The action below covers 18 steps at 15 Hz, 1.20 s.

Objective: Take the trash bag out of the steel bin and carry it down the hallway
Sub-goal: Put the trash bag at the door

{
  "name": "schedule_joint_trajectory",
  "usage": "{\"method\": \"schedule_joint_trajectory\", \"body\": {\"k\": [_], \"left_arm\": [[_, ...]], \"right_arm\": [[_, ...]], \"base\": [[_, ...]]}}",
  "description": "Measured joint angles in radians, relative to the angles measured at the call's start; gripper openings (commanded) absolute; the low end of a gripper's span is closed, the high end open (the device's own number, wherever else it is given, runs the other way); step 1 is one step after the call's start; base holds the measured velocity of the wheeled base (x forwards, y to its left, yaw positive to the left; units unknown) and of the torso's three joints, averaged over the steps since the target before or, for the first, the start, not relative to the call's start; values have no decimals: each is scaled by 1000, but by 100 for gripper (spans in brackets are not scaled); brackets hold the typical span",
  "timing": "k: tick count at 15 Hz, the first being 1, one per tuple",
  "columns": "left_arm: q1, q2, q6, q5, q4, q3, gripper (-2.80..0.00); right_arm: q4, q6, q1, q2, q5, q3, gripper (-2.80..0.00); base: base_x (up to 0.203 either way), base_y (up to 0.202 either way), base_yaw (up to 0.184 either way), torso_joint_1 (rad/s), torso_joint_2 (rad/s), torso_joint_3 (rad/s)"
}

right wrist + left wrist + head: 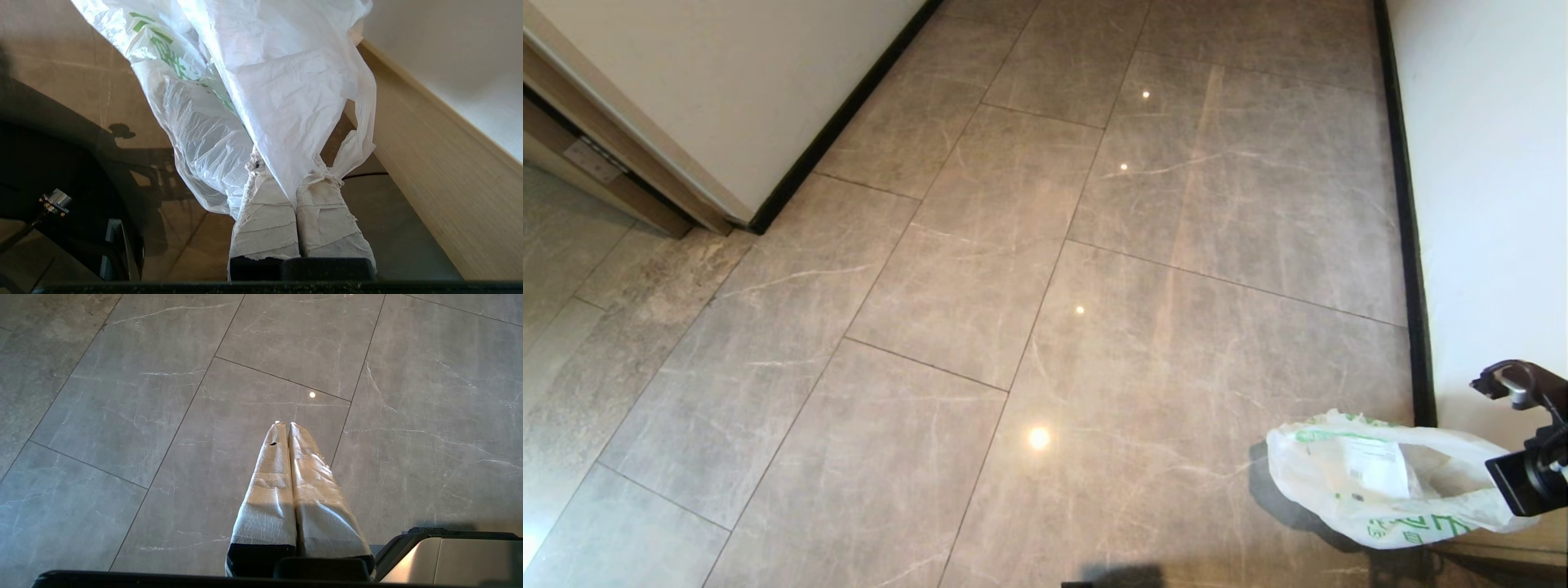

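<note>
The right claw (292, 179) is clenched on a fold of the trash bag (261, 81), whose body stretches straight away from its fingertips, above the hallway (1013, 286) floor. The left claw (288, 426), closed and empty, is farther off.

No legible text on trash bag (1380, 482)

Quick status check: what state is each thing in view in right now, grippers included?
trash bag: out of any bin, pinched at its edge, crumpled, packaging inside.
right gripper: jaws shut on the trash bag.
left gripper: jaws shut, empty, over bare hallway floor.
</note>
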Motion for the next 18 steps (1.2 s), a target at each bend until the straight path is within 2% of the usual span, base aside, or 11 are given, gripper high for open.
{"method": "schedule_joint_trajectory", "body": {"k": [2, 3, 10, 16, 18], "left_arm": [[0, 0, 0, 0, 0, 0, -280], [0, 0, 0, 0, 0, 0, -280], [0, 0, 0, 0, 0, 0, -280], [0, 0, 0, 0, 0, 0, -280], [0, 0, 0, 0, 0, 0, -280]], "right_arm": [[0, -5, -25, 16, 28, -21, -280], [6, -12, -38, 25, 35, -26, 0], [35, -15, -62, 36, 61, -41, 0], [285, -3, -59, -176, 162, -32, 0], [321, 11, -50, -283, 206, 8, 0]], "base": [[0, 0, 0, 0, 0, 0], [0, 0, 0, 0, 0, 0], [0, 0, 0, 0, 0, 0], [0, 0, 0, 0, 0, 0], [0, 0, 0, 0, 0, 0]]}}
